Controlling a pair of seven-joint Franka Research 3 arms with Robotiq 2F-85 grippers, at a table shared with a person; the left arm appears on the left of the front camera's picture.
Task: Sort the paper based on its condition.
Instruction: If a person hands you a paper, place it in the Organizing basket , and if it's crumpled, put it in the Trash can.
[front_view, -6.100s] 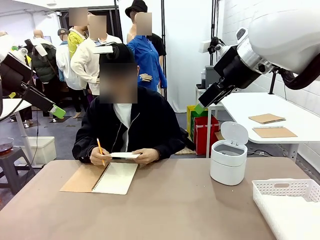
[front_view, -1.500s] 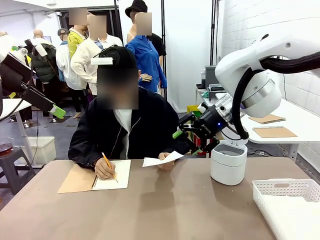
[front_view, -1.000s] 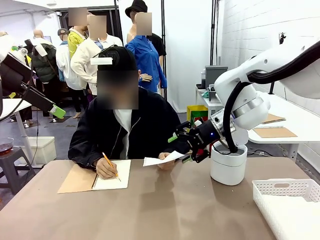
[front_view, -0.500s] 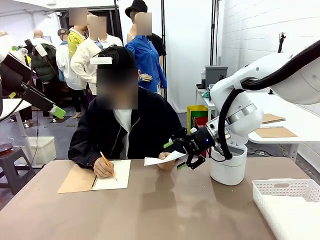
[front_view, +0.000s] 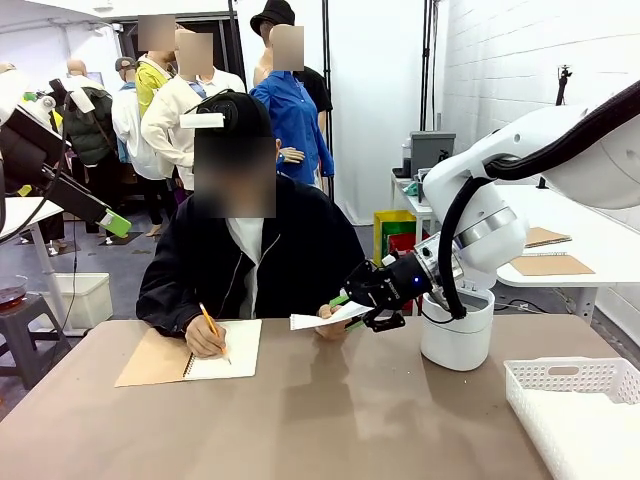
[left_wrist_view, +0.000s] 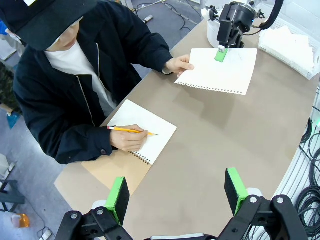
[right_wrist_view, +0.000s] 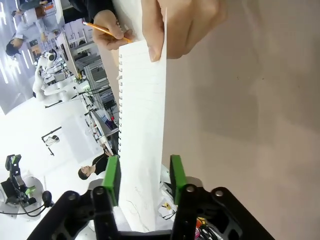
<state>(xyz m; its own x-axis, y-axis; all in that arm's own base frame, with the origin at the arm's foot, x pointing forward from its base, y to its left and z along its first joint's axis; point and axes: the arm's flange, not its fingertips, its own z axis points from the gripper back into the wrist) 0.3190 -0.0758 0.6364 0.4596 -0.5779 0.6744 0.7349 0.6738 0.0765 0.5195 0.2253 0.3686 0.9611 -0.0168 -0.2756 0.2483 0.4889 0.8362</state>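
Note:
The person's hand (front_view: 328, 320) holds a white lined sheet of paper (front_view: 312, 321) out flat above the table. Its torn spiral-hole edge shows in the left wrist view (left_wrist_view: 220, 74). My right gripper (front_view: 347, 310) is at the sheet's right end, one green pad above and one below. In the right wrist view the paper (right_wrist_view: 142, 145) runs between the pads (right_wrist_view: 112, 177), which stand narrowed with a gap left. My left gripper (left_wrist_view: 176, 187) hangs high over the table, open and holding nothing; one of its fingers (front_view: 100, 213) is at the upper left.
The person writes with a pencil (left_wrist_view: 131, 130) in a spiral notebook (front_view: 190, 352) at the far left of the table. A white lidded bin (front_view: 457, 335) stands right behind my right arm. A white basket (front_view: 580, 400) sits at the near right corner.
The person took a loose sheet from the notebook and holds it out to the right. My right arm came down and left to it, and its jaws have narrowed around the sheet's end.

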